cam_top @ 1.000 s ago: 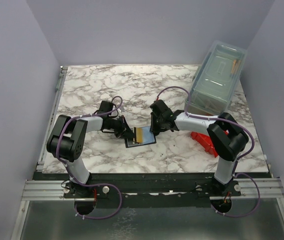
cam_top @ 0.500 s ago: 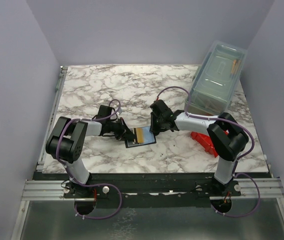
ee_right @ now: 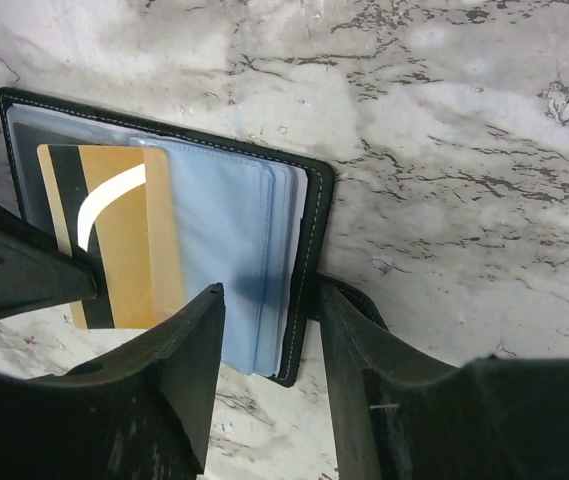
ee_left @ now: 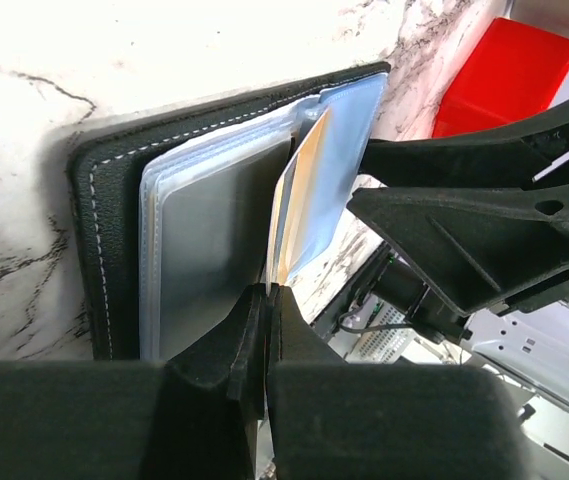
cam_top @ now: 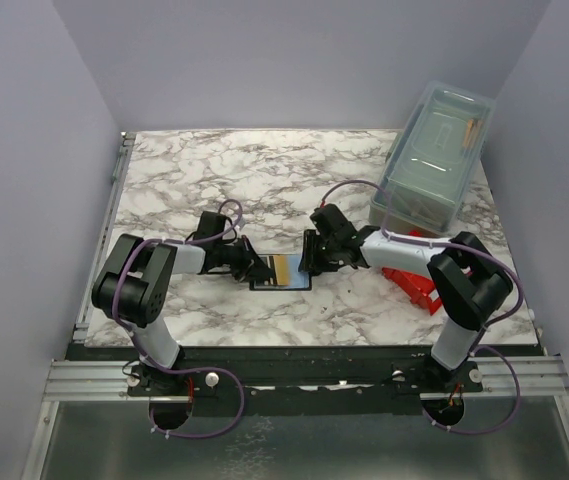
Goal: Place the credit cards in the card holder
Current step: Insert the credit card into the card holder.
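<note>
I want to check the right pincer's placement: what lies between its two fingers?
Between the fingers of the right pincer lies the card holder's stitched black edge with its pale blue sleeves; the right wrist view shows it.

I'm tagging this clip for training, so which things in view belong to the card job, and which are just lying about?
In the job: credit card, pinched by the left end effector; card holder, lying open; right end effector, straddling its edge.
Lying about: red bin; clear lidded box.
</note>
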You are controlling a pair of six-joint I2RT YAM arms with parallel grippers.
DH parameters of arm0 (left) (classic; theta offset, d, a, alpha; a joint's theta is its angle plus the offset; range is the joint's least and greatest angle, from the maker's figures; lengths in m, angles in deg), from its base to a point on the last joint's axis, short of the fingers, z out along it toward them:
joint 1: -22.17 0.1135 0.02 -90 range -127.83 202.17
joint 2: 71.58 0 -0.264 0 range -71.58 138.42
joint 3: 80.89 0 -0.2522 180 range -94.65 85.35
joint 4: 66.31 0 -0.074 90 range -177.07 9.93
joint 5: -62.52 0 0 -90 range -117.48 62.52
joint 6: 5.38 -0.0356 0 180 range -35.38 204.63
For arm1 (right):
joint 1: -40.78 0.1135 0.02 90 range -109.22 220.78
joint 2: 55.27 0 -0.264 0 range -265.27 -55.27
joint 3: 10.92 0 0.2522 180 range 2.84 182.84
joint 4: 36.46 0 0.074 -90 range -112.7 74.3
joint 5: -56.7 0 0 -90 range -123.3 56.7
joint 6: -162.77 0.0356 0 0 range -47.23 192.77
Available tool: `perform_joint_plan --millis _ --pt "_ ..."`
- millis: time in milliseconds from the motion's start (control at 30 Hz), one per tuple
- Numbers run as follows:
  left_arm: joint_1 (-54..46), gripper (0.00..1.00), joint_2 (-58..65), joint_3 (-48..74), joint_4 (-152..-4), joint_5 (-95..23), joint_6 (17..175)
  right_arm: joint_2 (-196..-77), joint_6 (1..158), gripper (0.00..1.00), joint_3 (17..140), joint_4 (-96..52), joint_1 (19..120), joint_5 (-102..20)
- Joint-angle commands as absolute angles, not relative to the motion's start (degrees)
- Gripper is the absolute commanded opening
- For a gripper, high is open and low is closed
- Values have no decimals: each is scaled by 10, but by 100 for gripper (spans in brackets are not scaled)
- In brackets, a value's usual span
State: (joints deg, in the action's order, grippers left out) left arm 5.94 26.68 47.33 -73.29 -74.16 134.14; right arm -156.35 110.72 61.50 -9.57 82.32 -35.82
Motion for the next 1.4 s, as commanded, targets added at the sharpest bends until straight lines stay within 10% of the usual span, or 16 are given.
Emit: perform_joint_plan --millis 0,900,1133,1367 --pt "41 4 256 475 -741 -681 1336 -1554 1119 44 576 -125 813 -405" --pt "-36 0 342 325 -940 -688 1217 -1611 1083 37 562 -214 793 -473" --pt "-35 26 286 353 -935 -633 1250 -1592 1092 37 549 -201 792 -457" --pt "-35 21 259 372 -922 -609 1277 -1596 1105 36 545 -208 792 -471"
